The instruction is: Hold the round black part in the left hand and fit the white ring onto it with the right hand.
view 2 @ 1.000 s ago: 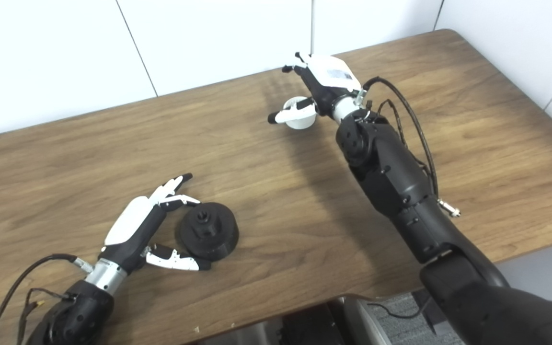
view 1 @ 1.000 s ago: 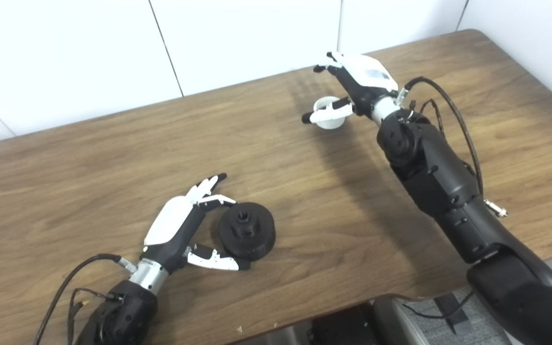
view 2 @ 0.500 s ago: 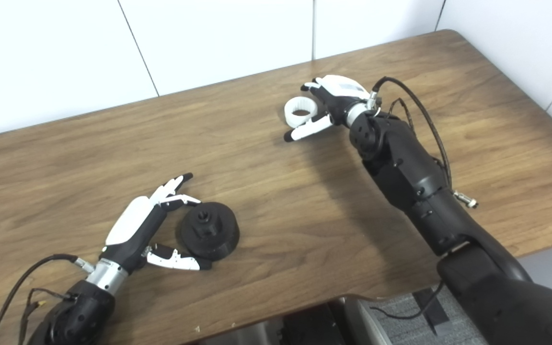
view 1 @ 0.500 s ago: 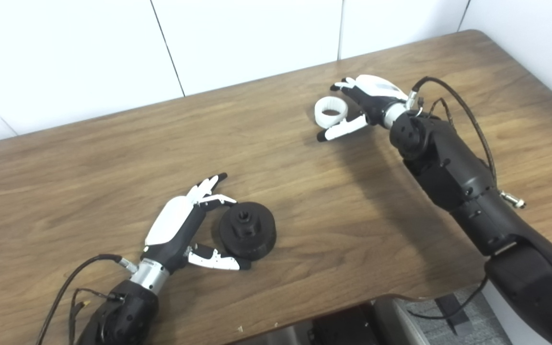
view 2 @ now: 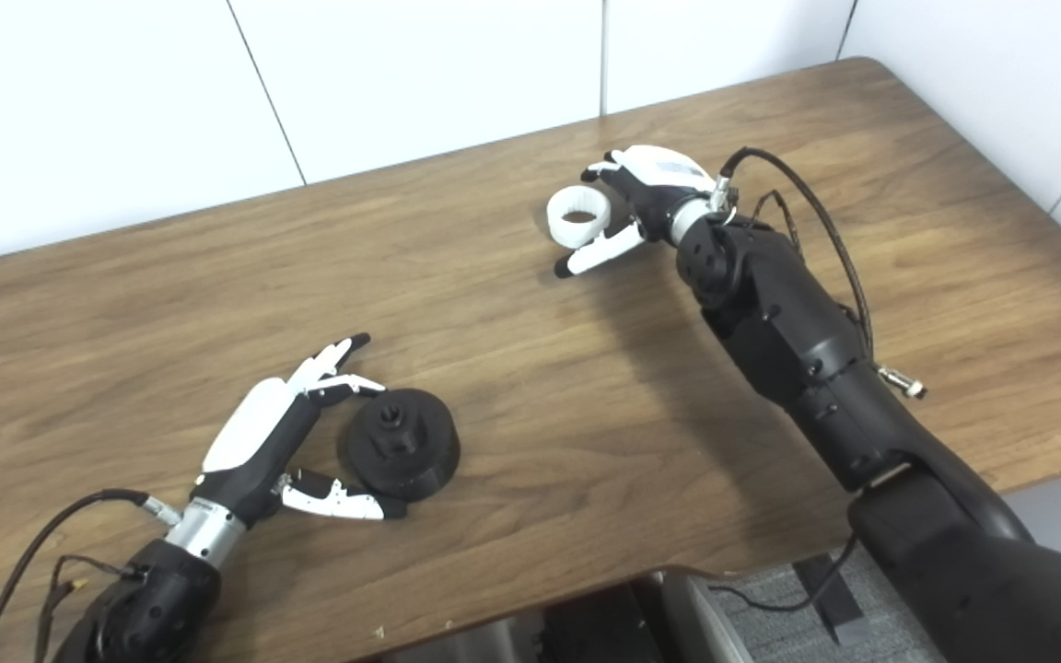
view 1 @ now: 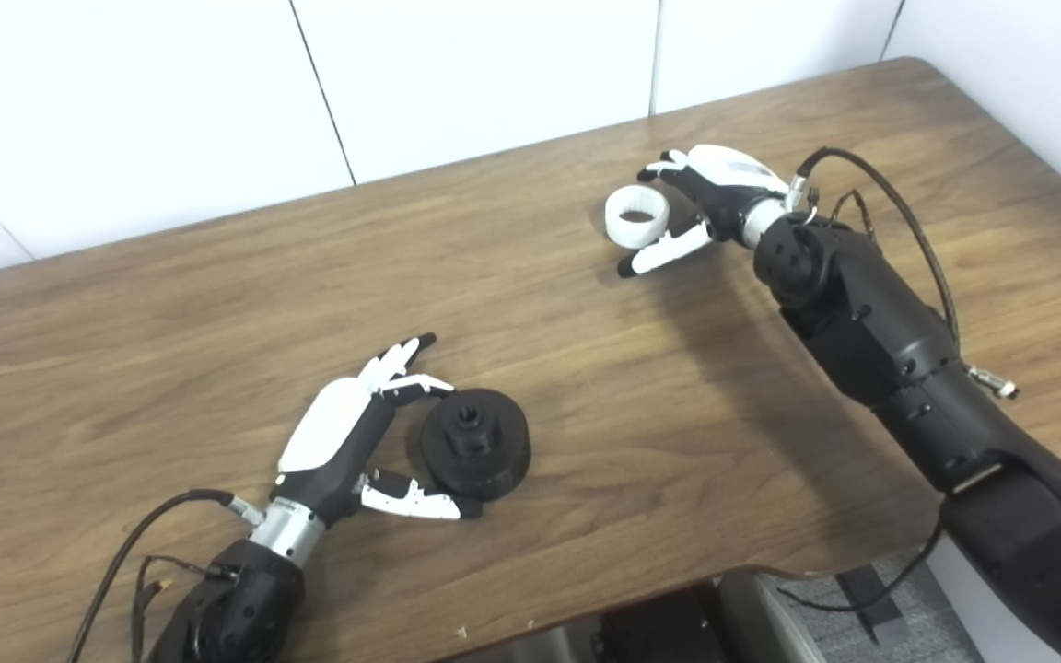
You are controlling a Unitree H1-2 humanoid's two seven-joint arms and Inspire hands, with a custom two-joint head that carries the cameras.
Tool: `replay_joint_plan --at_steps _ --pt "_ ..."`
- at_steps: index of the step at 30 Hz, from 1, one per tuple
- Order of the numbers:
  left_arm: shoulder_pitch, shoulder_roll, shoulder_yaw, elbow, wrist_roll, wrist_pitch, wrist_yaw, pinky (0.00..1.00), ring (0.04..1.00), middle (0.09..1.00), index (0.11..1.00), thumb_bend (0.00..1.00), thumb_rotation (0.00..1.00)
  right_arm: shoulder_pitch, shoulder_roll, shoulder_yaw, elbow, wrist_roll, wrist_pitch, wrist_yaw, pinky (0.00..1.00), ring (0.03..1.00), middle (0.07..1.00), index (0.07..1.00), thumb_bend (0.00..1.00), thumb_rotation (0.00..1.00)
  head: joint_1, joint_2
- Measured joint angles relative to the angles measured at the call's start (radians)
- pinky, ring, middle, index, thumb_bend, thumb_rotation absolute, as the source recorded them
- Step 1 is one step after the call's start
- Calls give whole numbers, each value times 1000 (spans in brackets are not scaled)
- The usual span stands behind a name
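The round black part [view 1: 475,443] lies flat on the wooden table [view 1: 217,304] at the front left, its small hub facing up. My left hand [view 1: 346,442] rests beside it, open, with fingers above and thumb below its left side, not closed on it. The white ring [view 1: 636,216] lies on the table at the far right. My right hand [view 1: 701,198] is open just to the right of the ring, low over the table, with fingers behind it and thumb in front.
White wall panels [view 1: 475,74] stand behind the table's far edge. The table's right corner [view 1: 908,69] is rounded. A grey and black base [view 1: 770,617] shows below the near edge. Cables run along both forearms.
My right hand has come down from above the ring to beside it, on the right, and the arm has swung lower. The left hand and black part have not moved.
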Motion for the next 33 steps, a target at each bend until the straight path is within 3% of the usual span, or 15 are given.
replay_joint_plan --at_steps 15,33 --pt "1 -1 2 -1 -1 0 0 1000 1000 1000 604 953 289 18 19 0 35 12 -55 -152 897 947 940 689 842 441 6 5" --pt "1 -2 4 -5 -1 5 -5 1000 1000 1000 605 950 315 33 26 0 41 34 -75 -196 884 934 926 700 853 425 14 17"
